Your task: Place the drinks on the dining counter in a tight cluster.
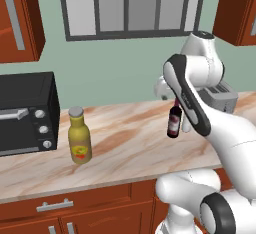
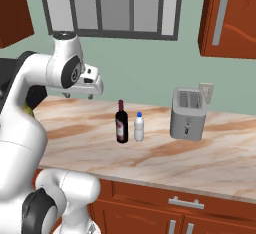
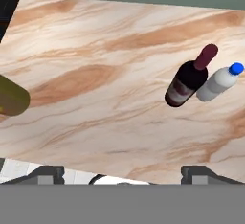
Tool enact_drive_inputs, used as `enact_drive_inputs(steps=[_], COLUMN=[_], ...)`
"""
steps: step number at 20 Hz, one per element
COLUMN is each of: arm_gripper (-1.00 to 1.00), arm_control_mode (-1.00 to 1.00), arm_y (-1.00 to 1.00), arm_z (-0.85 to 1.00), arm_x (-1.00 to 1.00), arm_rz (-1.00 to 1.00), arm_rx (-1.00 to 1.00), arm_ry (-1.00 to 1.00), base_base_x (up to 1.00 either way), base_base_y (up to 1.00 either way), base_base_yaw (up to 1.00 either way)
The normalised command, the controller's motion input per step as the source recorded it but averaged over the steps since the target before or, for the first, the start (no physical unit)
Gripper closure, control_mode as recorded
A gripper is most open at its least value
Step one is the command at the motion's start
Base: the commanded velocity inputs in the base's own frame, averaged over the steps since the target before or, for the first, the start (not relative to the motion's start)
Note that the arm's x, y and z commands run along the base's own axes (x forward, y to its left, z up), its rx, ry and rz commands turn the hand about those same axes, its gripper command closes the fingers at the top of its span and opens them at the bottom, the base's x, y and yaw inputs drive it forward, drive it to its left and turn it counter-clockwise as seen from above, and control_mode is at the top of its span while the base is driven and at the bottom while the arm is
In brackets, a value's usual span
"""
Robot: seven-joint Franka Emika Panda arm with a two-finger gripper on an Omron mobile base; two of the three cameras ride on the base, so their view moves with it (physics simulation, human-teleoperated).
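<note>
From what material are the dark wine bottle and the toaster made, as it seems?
The wine bottle looks like dark, glossy glass with a maroon paper-like label; rendering leaves this uncertain. The toaster looks like brushed grey metal, judging by its dull, even sheen.

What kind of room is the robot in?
It looks like a kitchen, a computer-drawn one. There is a black toaster oven and a silver toaster on a marbled stone counter, with red-brown wooden cupboards above and below it.
</note>
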Motion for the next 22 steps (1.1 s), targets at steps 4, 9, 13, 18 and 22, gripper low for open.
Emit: enact_drive_inputs(steps=[4, 9, 13, 18, 22], arm_gripper=[-1.0, -1.0, -1.0, -1.0, -1.0], arm_control_mode=[-1.0, -1.0, -1.0, -1.0, -1.0], arm_y=[0.49, 0.69, 0.64, 0.63, 0.64], arm_z=[-0.03, 0.01, 0.09, 0.19, 0.11], arm_x=[-0.27, -0.07, 0.0, 0.03, 0.0], arm_rz=[0.28, 0.3, 0.33, 0.28, 0.27], arm_rx=[-0.03, -0.09, -0.01, 0.0, 0.0], arm_ry=[-0.15, 0.0, 0.05, 0.2, 0.21], base_base_x=[0.0, 0.0, 0.0, 0.0, 0.0], base_base_y=[0.0, 0.0, 0.0, 0.0, 0.0], base_base_yaw=[0.0, 0.0, 0.0, 0.0, 0.0])
